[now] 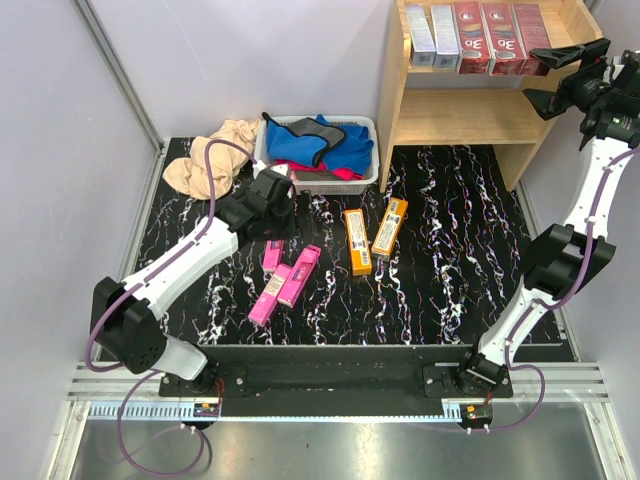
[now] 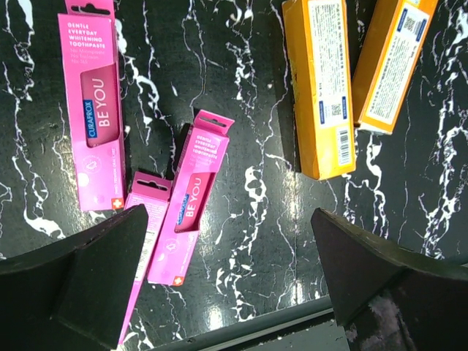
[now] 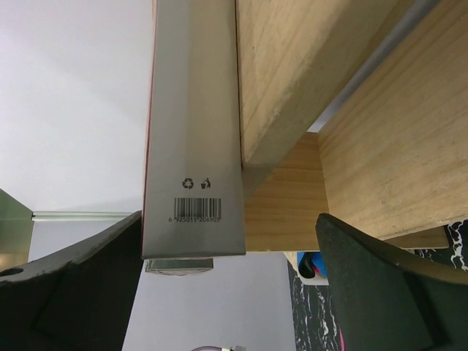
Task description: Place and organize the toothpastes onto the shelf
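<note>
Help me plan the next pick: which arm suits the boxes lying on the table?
Left. The open left claw hangs over the pink boxes; the right claw is up at the shelf.

A white plastic basket sits at the back of the black, white-veined worktop, stuffed with blue, dark grey and pink-red cloths that spill over its rim. Just to its left a beige cloth lies crumpled on the worktop. Pale grey walls close it in on three sides.
</note>
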Controlling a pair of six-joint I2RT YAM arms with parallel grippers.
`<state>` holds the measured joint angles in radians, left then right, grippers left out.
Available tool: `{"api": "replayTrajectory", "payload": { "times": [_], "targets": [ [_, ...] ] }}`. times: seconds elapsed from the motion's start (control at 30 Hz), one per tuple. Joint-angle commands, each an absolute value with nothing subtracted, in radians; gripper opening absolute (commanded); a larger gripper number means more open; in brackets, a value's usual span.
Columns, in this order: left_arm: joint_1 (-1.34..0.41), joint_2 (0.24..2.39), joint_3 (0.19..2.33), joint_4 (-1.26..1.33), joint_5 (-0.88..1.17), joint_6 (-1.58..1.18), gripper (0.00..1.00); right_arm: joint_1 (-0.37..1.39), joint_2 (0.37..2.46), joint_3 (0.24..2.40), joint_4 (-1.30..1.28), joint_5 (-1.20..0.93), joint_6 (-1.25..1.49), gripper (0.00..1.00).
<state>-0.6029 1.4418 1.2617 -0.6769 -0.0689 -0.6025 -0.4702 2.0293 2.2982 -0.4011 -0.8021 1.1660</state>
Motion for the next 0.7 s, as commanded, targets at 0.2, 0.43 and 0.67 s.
{"api": "replayTrajectory", "payload": {
  "times": [0.2,0.43,0.67],
  "targets": [
    [-0.621,1.428,1.252,-0.634,-0.097,-0.615,0.99,-0.477,1.865,2.178,-0.261,-0.811,1.187,1.0],
    [-0.634,1.424,1.243,-0.634,-0.11,-0.612,0.99,-0.488,1.796,2.135,-0.227,-0.821,1.201,1.0],
    [-0.638,1.424,1.229,-0.634,-0.118,-0.612,0.99,-0.492,1.643,1.913,-0.227,-0.853,1.135,1.0]
  ]
}}
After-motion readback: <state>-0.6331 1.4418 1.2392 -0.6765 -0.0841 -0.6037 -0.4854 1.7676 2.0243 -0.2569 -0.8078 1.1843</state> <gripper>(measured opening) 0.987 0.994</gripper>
